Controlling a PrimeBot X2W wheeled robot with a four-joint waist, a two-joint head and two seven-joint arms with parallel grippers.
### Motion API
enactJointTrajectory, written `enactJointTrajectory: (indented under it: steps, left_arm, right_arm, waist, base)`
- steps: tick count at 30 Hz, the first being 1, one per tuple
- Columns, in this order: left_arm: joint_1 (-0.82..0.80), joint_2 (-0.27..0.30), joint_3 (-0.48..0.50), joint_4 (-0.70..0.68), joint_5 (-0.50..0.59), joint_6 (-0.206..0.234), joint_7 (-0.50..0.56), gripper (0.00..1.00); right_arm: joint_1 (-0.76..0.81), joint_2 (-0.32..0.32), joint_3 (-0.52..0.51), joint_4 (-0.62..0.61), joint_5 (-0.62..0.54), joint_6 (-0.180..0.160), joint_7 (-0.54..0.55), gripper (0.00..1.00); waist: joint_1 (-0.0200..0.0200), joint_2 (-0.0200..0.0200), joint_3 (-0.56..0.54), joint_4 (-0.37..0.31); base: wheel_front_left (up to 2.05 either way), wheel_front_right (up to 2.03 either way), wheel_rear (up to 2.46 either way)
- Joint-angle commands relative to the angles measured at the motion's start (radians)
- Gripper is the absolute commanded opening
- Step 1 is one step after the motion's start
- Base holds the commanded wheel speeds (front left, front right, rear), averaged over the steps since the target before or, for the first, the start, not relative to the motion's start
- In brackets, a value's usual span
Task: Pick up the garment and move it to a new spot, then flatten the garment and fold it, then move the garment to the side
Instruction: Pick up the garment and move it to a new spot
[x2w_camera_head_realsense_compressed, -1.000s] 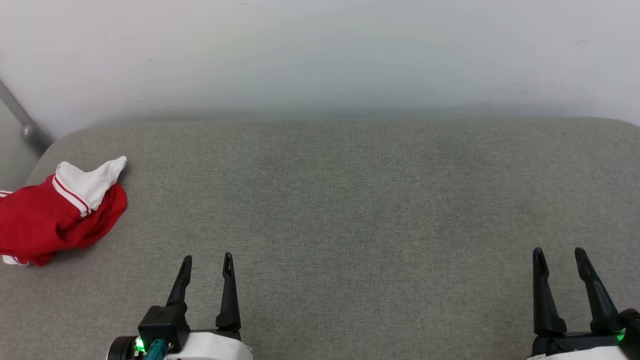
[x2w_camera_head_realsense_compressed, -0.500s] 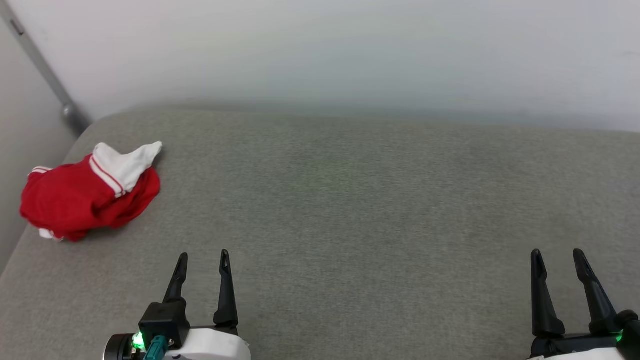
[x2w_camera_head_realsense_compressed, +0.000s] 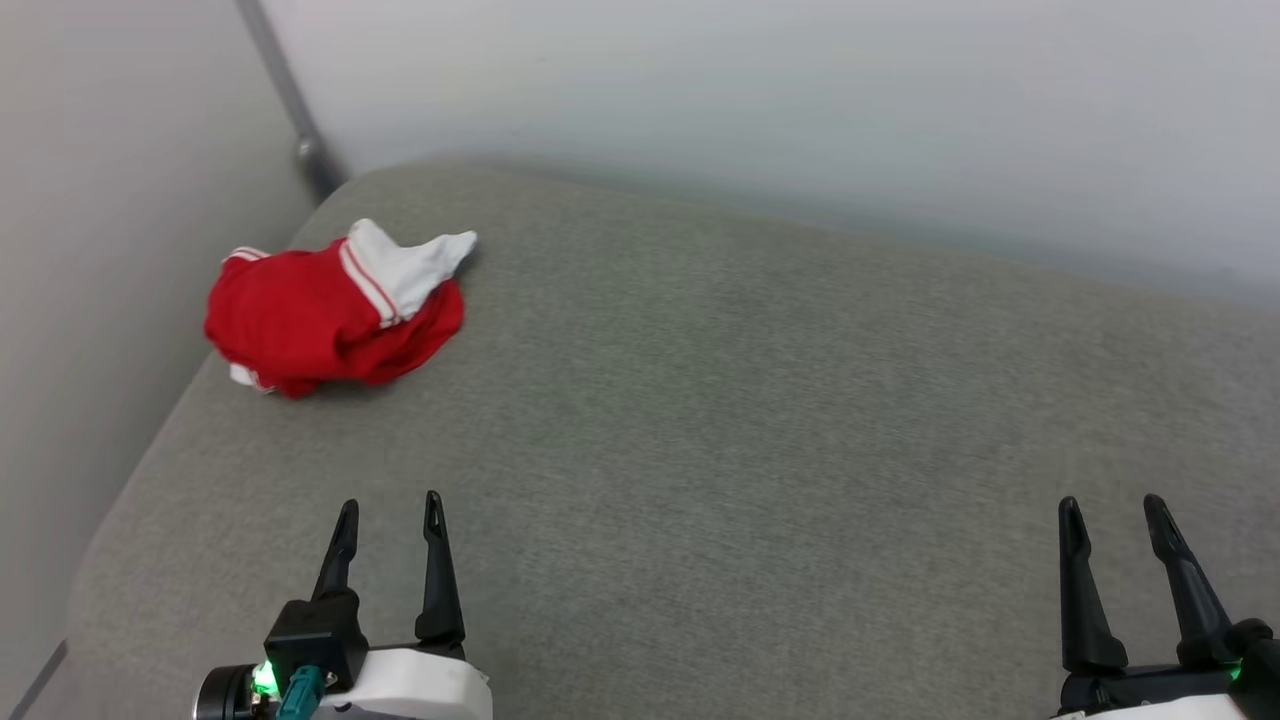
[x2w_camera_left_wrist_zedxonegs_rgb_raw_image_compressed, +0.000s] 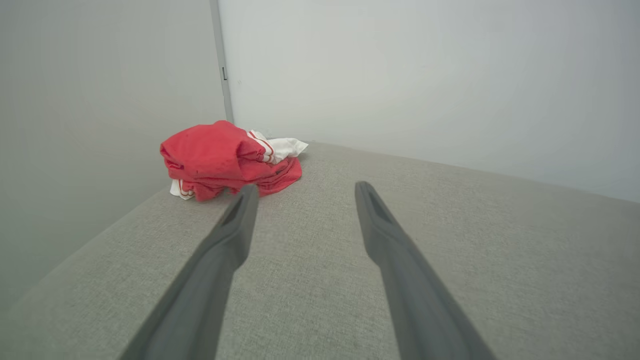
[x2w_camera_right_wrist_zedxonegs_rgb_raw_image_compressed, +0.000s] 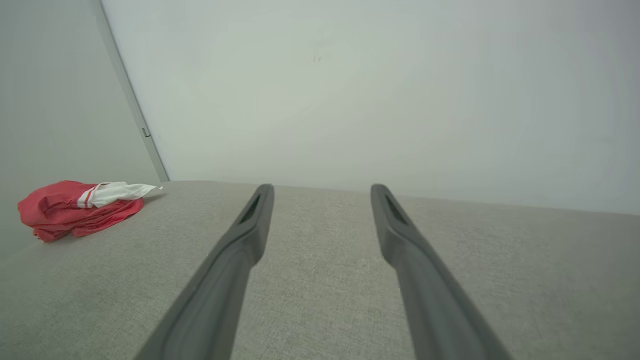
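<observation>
The garment (x2w_camera_head_realsense_compressed: 320, 318) is a crumpled red heap with a white, red-striped sleeve on top, lying at the far left corner of the grey padded surface (x2w_camera_head_realsense_compressed: 760, 400). In the left wrist view the garment (x2w_camera_left_wrist_zedxonegs_rgb_raw_image_compressed: 225, 160) sits just beyond my left finger's tip; in the right wrist view the garment (x2w_camera_right_wrist_zedxonegs_rgb_raw_image_compressed: 75, 207) lies far to the left. My left gripper (x2w_camera_head_realsense_compressed: 390, 508) hovers open near the front edge, well short of the heap, nothing between its fingers. My right gripper (x2w_camera_head_realsense_compressed: 1112, 508) stands open at the front right, far from the cloth.
Pale walls (x2w_camera_head_realsense_compressed: 800, 110) close the surface at the back and left, meeting at a grey corner strip (x2w_camera_head_realsense_compressed: 290, 105). The surface's left edge drops off just beside the garment.
The whole head view has swung left, so the camera turned; the garment now appears further right and higher. Both grippers keep their places in view and stay open.
</observation>
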Motion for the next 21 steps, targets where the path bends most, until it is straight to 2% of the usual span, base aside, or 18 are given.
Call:
enactJointTrajectory:
  steps: [1, 12, 21]
  left_arm:
    - [-0.015, 0.001, 0.001, -0.002, -0.001, 0.004, -0.003, 1.0]
    - [-0.003, 0.001, 0.007, -0.005, -0.023, 0.018, -0.003, 1.0]
    - [0.001, 0.0, 0.015, -0.001, -0.03, 0.027, -0.003, 1.0]
  right_arm:
    - [-0.005, 0.0, -0.001, -0.004, -0.003, 0.0, -0.002, 1.0]
    - [-0.006, 0.0, 0.007, -0.005, -0.019, 0.0, -0.002, 1.0]
    - [-0.012, 0.0, 0.012, 0.0, -0.03, 0.0, -0.002, 1.0]
  waist:
    - [0.0, 0.0, 0.006, 0.047]
    - [0.0, 0.0, 0.013, 0.181]
    - [0.0, 0.0, 0.015, 0.215]
  base:
    - [0.0, 0.0, 0.0]
    - [0.0, 0.0, 0.0]
    - [0.0, 0.0, 0.0]
